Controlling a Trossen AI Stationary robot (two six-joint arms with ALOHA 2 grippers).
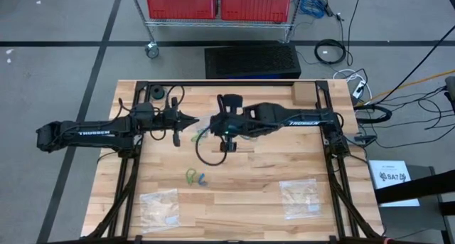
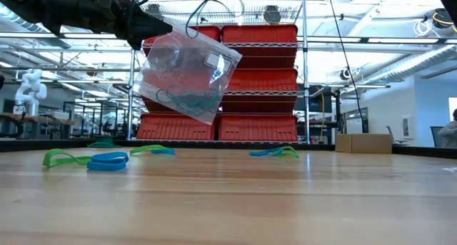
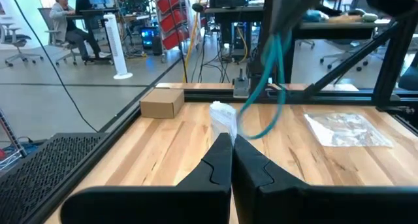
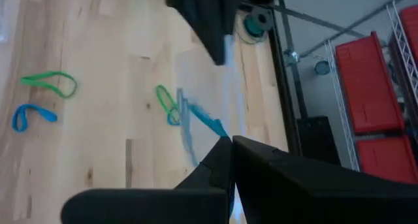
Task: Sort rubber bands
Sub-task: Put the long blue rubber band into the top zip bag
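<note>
1. While both arms are meeting mid-table, pinching a clear crinkly plastic bag (image 2: 187, 73) aloft in left gripper (image 1: 190, 121) and a teal rubber band in right gripper (image 1: 215, 122).
2. Hanging inside: teal rubber bands (image 2: 187, 98).
3. Lying loose on the wooden table (image 1: 270, 173): green and blue elastic loops (image 1: 196, 177), awaiting sorting.

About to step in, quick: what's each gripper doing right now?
Left gripper: shut on the clear bag, held above the table.
Right gripper: shut on a teal rubber band.
</note>
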